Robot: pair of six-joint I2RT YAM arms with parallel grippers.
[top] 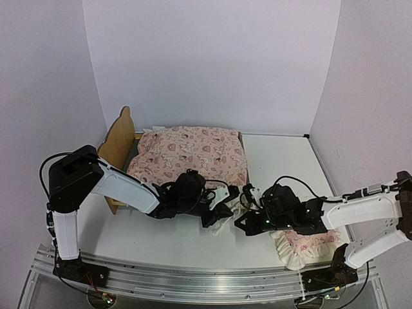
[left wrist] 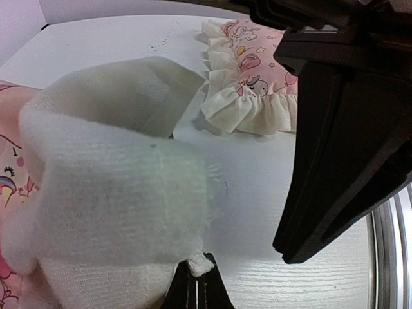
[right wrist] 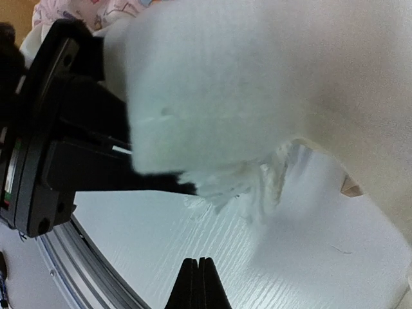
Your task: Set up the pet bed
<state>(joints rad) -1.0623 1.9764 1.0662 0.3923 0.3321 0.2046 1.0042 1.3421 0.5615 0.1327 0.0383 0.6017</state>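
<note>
L gripper point(left wrist: 195, 278) pinched shut on white blanket point(left wrist: 116, 193) corner, R gripper point(right wrist: 198, 267) shut — empty, bed point(top: 120, 143) at 10 o'clock, pillow point(top: 302, 248) at 5.

You see a pet bed point(top: 119, 145) of pale, smooth, matt plywood, a cushion point(top: 190, 154) and ruffled pillow point(left wrist: 251, 71) of printed pink cloth, a fuzzy white fleece blanket point(left wrist: 116, 187), a matt white table point(left wrist: 257, 283) with fine grain lines, and a shiny bare-metal rail point(top: 193, 278).

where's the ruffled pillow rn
In the top view the ruffled pillow lies at the near right of the table, partly under the right arm, apart from the pet bed at far left.
</note>
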